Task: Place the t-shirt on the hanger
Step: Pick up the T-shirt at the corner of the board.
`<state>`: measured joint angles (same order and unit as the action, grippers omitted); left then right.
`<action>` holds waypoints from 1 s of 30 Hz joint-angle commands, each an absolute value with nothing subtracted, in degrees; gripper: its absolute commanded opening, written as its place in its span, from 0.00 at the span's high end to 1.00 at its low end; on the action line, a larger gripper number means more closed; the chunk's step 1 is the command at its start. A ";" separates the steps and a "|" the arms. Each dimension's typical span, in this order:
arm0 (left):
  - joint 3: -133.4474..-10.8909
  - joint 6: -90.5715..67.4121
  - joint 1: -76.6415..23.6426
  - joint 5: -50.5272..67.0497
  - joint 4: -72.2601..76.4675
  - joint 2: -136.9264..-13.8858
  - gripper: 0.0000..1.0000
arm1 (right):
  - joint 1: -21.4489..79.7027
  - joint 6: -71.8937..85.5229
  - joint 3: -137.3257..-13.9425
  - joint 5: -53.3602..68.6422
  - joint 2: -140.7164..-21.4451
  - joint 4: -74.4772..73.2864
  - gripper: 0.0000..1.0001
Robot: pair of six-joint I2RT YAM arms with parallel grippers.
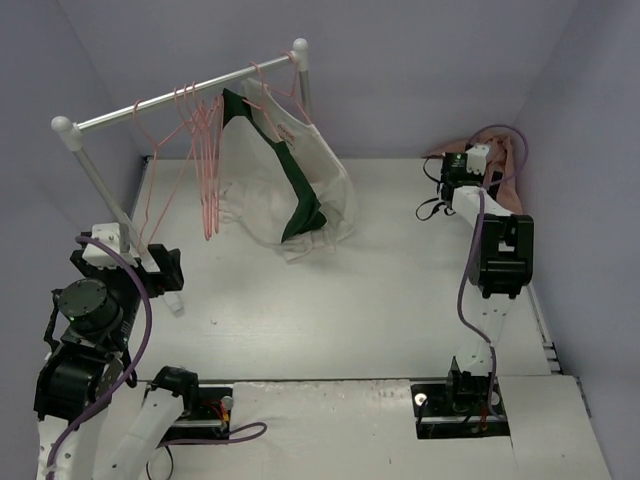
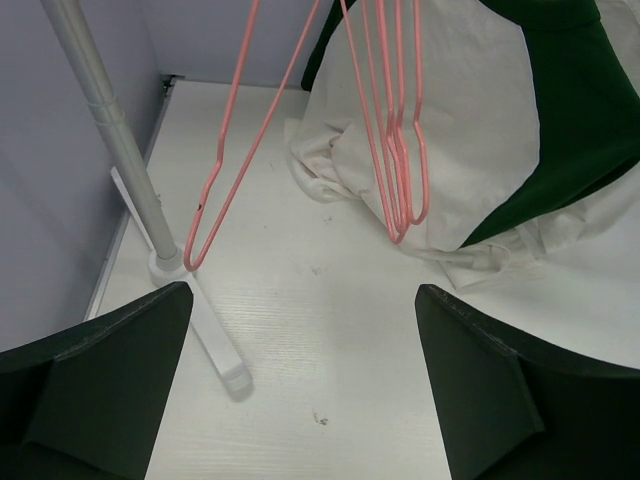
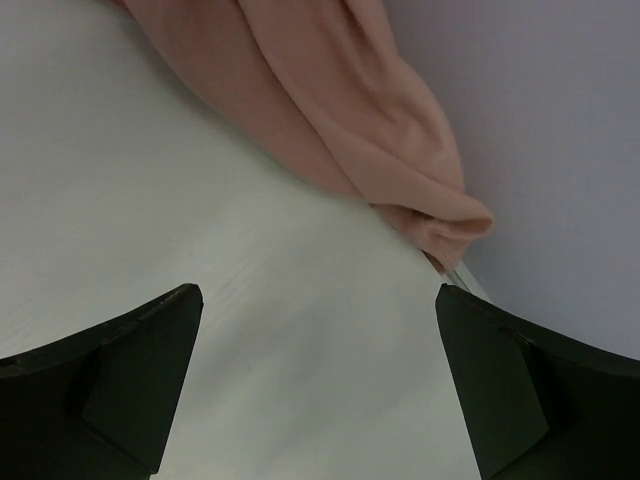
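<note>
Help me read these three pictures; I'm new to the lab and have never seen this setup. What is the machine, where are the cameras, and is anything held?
Two robot arms are bolted to the near edge of a white table. The wide picture comes from a camera above and behind them. The other two come from cameras on the wrists, so the dark shapes at the bottom are each arm's own fingers. The left end effector is open and empty, facing the rack with its pink hangers and a white-and-green t-shirt hanging there. The right end effector is open and empty, near a pink cloth by the wall.
</note>
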<state>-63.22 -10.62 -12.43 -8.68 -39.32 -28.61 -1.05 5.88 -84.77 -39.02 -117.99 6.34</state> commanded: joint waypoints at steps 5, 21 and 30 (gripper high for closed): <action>-63.24 -12.64 -12.48 -3.79 -37.88 -31.32 0.11 | -7.25 -3.58 -104.37 -36.08 -131.66 9.71 0.00; -66.55 -11.95 -12.53 -0.93 -37.83 -39.14 0.11 | -12.17 -11.07 -116.23 -23.88 -143.52 9.67 0.94; -71.44 -10.55 -12.57 3.88 -37.53 -41.57 0.11 | -1.80 -12.35 -107.84 -25.05 -120.26 9.67 1.00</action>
<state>-66.36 -11.93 -12.44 0.15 -40.74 -39.91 -9.57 -11.24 -110.24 -23.71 -139.28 6.45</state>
